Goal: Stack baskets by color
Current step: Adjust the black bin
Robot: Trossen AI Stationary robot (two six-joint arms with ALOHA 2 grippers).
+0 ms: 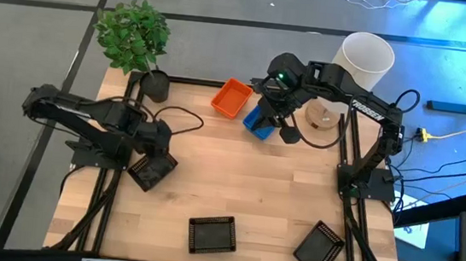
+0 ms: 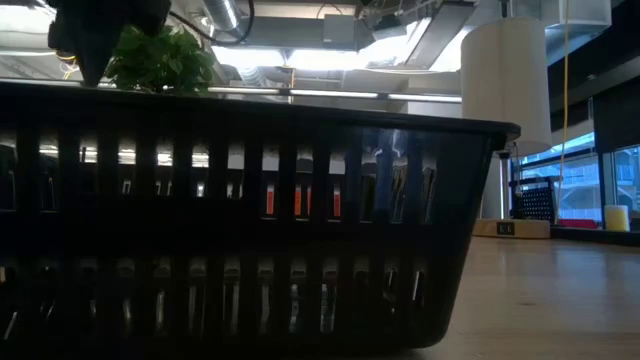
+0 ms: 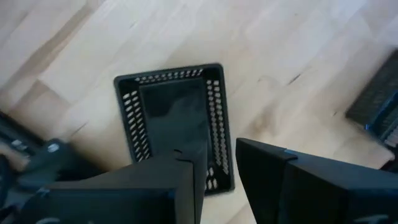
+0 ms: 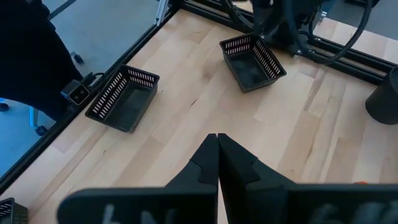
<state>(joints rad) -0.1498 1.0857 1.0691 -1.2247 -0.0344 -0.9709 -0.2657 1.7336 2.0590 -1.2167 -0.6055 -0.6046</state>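
A black basket (image 1: pixel 152 172) (image 3: pixel 174 121) lies flat on the table at the left. My left gripper (image 3: pixel 219 177) hangs open well above it, pointing steeply down. One finger is over the basket's inside and the other outside one long wall. Two more black baskets (image 1: pixel 212 233) (image 1: pixel 320 246) lie near the front edge. An orange basket (image 1: pixel 232 98) and a blue basket (image 1: pixel 259 124) sit at the back. My right gripper (image 4: pixel 216 155) (image 1: pixel 273 109) is shut and empty, raised over the blue one.
A green potted plant (image 1: pixel 135 34) stands at the back left corner and a tall white cylinder (image 1: pixel 366 58) at the back right. The nearest black basket (image 2: pixel 240 220) fills the low view. Bare wood lies in the table's middle (image 1: pixel 245 179).
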